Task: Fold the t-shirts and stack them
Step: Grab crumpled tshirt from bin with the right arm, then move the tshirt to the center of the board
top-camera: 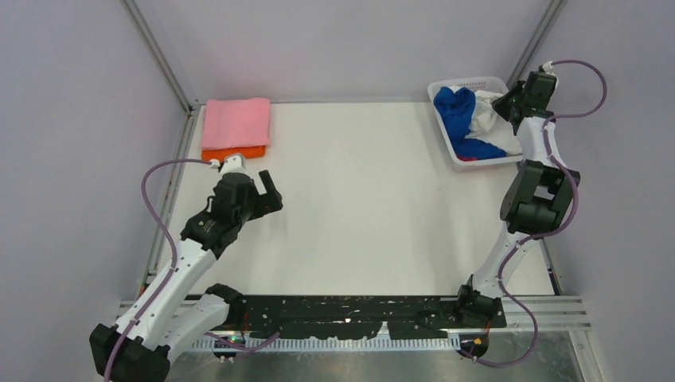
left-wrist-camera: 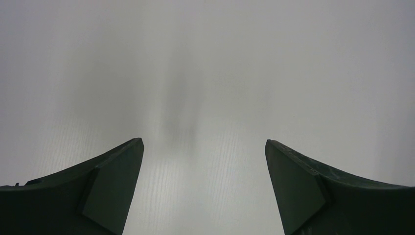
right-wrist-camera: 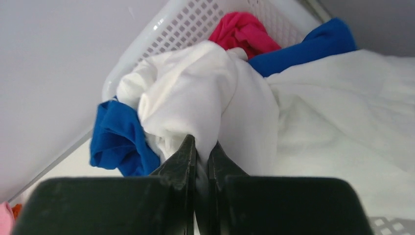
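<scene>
A crumpled white t-shirt (right-wrist-camera: pixel 205 98) lies in the white lattice basket (top-camera: pixel 446 135) at the back right, tangled with a blue t-shirt (right-wrist-camera: pixel 117 142) and a red one (right-wrist-camera: pixel 242 32). My right gripper (right-wrist-camera: pixel 201 144) is shut on a fold of the white t-shirt (top-camera: pixel 489 123), its fingers pinching the cloth. A folded pink t-shirt (top-camera: pixel 236 122) lies on a folded orange one (top-camera: pixel 232 152) at the back left. My left gripper (left-wrist-camera: pixel 204 147) hangs open over bare table with nothing between its fingers; from above, the left gripper (top-camera: pixel 267 191) sits just below that stack.
The basket's far wall (right-wrist-camera: pixel 186 24) rises behind the cloth. Metal frame posts (top-camera: pixel 163 56) stand at the back corners. The table's right edge (top-camera: pixel 549 263) runs beside the right arm.
</scene>
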{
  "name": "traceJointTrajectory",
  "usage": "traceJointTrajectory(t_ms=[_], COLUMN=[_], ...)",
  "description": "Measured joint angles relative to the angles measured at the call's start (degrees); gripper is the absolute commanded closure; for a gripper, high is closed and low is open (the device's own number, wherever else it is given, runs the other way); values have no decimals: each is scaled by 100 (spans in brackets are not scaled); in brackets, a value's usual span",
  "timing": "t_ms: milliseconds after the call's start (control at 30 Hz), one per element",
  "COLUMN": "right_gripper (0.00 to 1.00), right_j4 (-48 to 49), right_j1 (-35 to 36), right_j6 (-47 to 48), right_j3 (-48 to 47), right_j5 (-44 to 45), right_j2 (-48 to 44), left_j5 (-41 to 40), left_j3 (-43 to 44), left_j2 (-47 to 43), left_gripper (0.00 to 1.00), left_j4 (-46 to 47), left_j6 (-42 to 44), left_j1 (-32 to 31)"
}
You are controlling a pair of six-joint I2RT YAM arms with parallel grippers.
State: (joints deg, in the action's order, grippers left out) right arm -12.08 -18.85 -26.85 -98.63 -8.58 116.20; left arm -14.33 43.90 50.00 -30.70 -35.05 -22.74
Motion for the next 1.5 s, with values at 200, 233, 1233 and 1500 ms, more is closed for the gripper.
traceJointTrajectory(t_ms=[200,233,1233,1500], right_gripper=[95,95,95,95], right_j4=[-13,-4,98,592], right_j1=[-188,-273,-293,1593], right_j6=[24,44,-793,-1119], right_j3=[20,17,-1777,-2299], right_j5=[662,756,-1720,-2981], right_j2=[-1200,-1458,-3357,-3434], left_j5=[-2,-2,42,0], left_j3=[0,0,-264,-367], left_j2=[-175,-214,-608,-953], left_gripper=[0,0,1,1], left_j4=[-2,-2,35,7], left_j6=[0,0,-2,0], left_j1=[0,0,0,0])
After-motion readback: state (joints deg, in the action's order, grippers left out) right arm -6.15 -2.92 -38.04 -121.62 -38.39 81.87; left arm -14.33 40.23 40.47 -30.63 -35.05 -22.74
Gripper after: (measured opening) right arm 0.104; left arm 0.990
